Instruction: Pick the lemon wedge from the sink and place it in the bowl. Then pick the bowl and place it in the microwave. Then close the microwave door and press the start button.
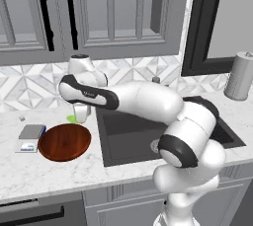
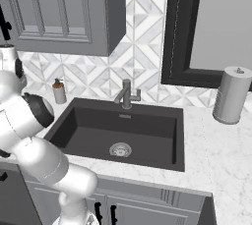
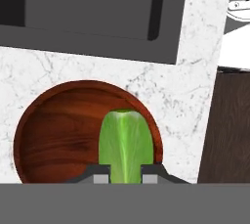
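gripper [image 3: 125, 176] clamped on the lemon wedge [image 3: 124, 145], holding it over the bowl [image 3: 58, 135] beside the sink [image 1: 163, 136]; wedge looks light, soft, slick, so pinch flat sides mid-body, gently.

Lemon wedge [image 3: 124, 145]: bright lime green with paler lengthwise streaks. Bowl [image 1: 64, 142]: glossy reddish-brown with darker wood grain. Sink [image 2: 118, 130]: dark grey, with a round silver drain [image 2: 120, 149] and a grey faucet [image 2: 127, 94]. Counter [image 1: 49, 170]: white marble with thin grey veins. Wall tiles [image 2: 142, 37]: white and pale grey in a diamond pattern. Cabinets [image 1: 113, 13]: grey, with black handles [image 1: 44, 15]. Arm [image 1: 143, 101]: white with dark joints. Window frame [image 2: 172, 32]: black. Canister [image 2: 231, 95]: grey.
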